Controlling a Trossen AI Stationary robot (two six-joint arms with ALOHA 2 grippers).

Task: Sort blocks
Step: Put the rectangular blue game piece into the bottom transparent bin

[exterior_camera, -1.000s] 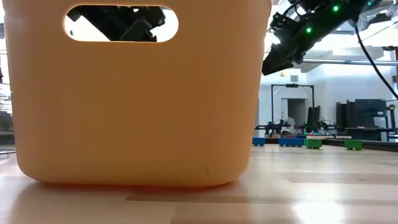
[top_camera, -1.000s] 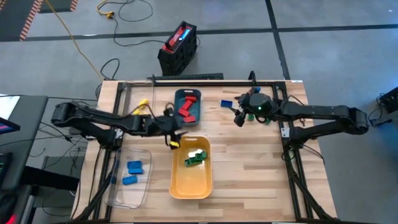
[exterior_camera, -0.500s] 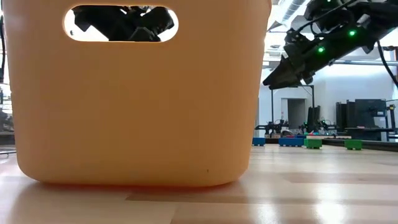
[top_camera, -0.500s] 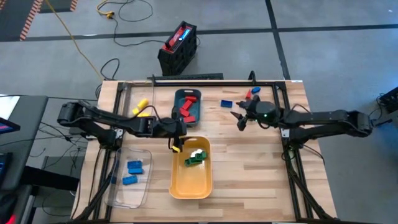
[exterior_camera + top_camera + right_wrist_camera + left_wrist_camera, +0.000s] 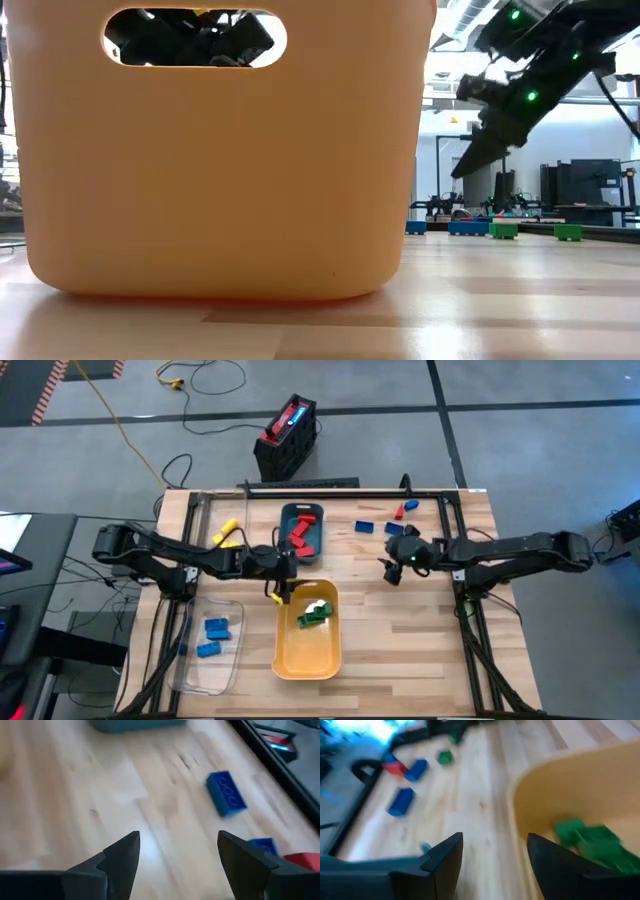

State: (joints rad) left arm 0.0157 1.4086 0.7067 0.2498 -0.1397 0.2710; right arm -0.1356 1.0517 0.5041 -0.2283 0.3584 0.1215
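Note:
Green blocks (image 5: 313, 616) lie in the yellow tray (image 5: 300, 656); the left wrist view shows them too (image 5: 585, 842). Red blocks (image 5: 298, 532) lie in the teal tray, and blue blocks (image 5: 213, 628) in the clear tray. On the table lie yellow blocks (image 5: 229, 534), blue blocks (image 5: 365, 526) (image 5: 227, 794) and a red one (image 5: 405, 508). My left gripper (image 5: 279, 591) (image 5: 492, 855) hovers open over the yellow tray's far-left corner, with nothing between its fingers. My right gripper (image 5: 389, 566) (image 5: 180, 855) hangs open over bare wood, nearer than the loose blocks.
The teal tray (image 5: 316, 548) sits at the far middle, and the clear tray (image 5: 190, 665) at the near left. A black frame rail (image 5: 330, 490) runs along the far edge. Green and blue blocks (image 5: 503, 230) rest on the far right. Bare wood lies right of the yellow tray.
My right gripper has moved toward the table's near edge and come down, away from the loose blocks at the far right. It has stayed open. The blocks and trays have not moved.

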